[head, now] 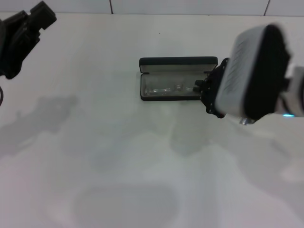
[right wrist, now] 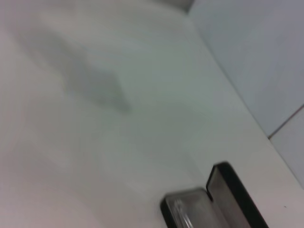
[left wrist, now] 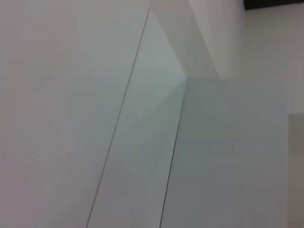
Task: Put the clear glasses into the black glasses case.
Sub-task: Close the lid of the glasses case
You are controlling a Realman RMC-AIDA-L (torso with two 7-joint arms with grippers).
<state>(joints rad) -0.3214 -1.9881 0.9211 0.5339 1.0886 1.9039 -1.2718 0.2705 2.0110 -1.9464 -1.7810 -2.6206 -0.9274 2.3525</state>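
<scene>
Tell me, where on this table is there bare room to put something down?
Nearly everywhere: the table is bare in front of the case and off to its left. It is crowded only at the case's right end, where the right gripper sits; the glasses lie inside.

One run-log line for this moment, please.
glasses: in open case | right pincer: at case's right end | left pincer: moving, far left | lid: up

The black glasses case [head: 178,78] lies open near the desk's far edge — lid upright at the back, pale lining showing. The clear glasses [head: 168,88] rest inside its tray — transparent, folded, lying lengthwise.
</scene>
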